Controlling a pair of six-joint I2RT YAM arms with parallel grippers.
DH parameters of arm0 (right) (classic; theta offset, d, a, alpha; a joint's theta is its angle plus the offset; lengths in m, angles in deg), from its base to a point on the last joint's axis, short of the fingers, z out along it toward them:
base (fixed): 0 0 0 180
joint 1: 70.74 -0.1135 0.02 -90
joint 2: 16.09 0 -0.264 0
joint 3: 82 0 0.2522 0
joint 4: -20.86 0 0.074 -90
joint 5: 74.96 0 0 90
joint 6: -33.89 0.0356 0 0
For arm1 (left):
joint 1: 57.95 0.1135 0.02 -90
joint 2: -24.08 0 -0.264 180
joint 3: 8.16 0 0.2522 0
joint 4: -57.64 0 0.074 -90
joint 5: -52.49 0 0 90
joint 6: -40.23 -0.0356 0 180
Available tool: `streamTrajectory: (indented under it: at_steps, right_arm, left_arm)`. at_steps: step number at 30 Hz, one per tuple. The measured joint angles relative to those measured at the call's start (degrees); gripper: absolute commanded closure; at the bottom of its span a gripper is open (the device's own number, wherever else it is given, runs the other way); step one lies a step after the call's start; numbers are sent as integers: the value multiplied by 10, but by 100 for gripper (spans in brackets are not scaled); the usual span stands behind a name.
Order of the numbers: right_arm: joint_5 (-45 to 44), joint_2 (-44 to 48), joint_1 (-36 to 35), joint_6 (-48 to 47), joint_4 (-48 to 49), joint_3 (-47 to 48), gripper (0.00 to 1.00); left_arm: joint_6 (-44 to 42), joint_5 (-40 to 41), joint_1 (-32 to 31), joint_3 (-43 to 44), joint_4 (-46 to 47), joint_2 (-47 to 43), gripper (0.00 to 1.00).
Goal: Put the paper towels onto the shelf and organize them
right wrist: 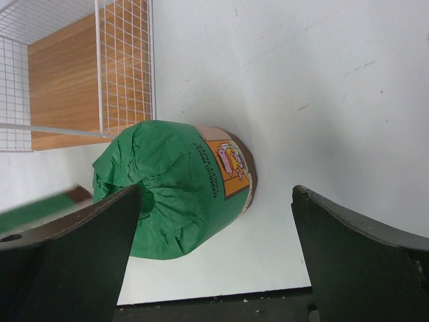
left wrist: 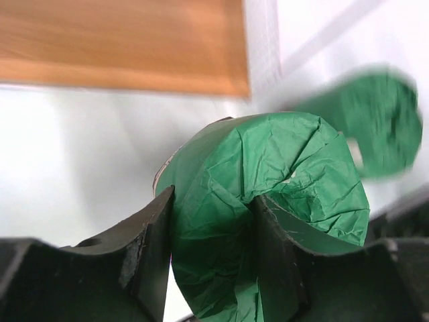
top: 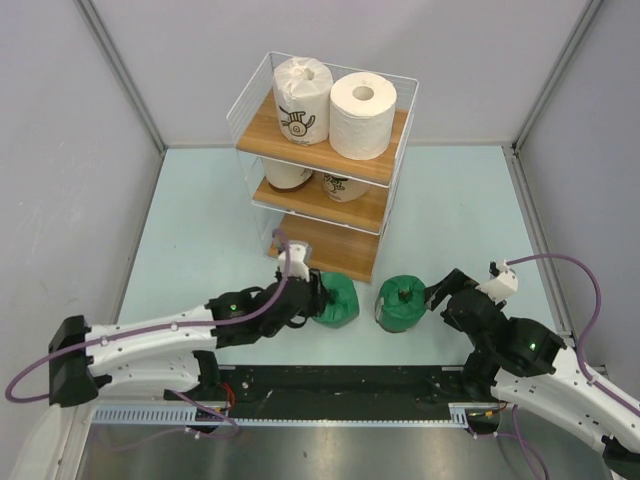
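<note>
Grey walls [top: 100,100] close in a pale table [top: 200,220]. At the middle of its far edge stands the shelf [top: 300,152], made of thin white wire and three brown boards. On the top board are two upright rolls, touching: at the left a white roll with a dark logo [top: 302,100], at the right a plain white roll [top: 362,115]. On the middle board are two beige rolls [top: 288,175], partly hidden under the top board.

Before the shelf, on the table, are two rolls in creased dark green paper. The left arm [top: 160,340] lies low, stretched from the near left corner toward the middle. The left claw [top: 318,295] is clamped on the left green roll [top: 338,302]: one finger presses the outside and the other goes into the hollow in the middle. The roll is just beside the front edge of the bottom board.

The right green roll [top: 402,303] stands on its end near the first one, apart from it, with an orange label low on its side. The right arm [top: 540,365] is bent and reaches in from the near right corner. The right claw [top: 434,298] has its fingers wide apart, just beside this roll. I cannot tell if it touches.
</note>
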Motion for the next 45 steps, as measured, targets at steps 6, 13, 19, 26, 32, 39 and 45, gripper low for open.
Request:
streamTrajectory:
  at_steps: [6, 13, 19, 26, 32, 39, 45]
  right_arm:
    - [0, 0, 0, 0, 0, 0, 0]
    - [0, 0, 0, 0, 0, 0, 0]
    - [0, 2, 0, 0, 0, 0, 0]
    - [0, 2, 0, 0, 0, 0, 0]
    - [0, 2, 0, 0, 0, 0, 0]
    - [0, 3, 0, 0, 0, 0, 0]
    - [0, 9, -1, 0, 0, 0, 0]
  left_arm:
    - [12, 38, 82, -17, 16, -59, 50]
    - [27, 51, 136, -44, 83, -35, 50]
    - [46, 52, 160, -44, 172, 22, 50]
    - [65, 42, 195, -43, 235, 85, 49]
    - [66, 20, 212, -14, 254, 151, 49]
    - [65, 0, 214, 24, 271, 199, 49]
    - [65, -10, 216, 37, 278, 219, 48]
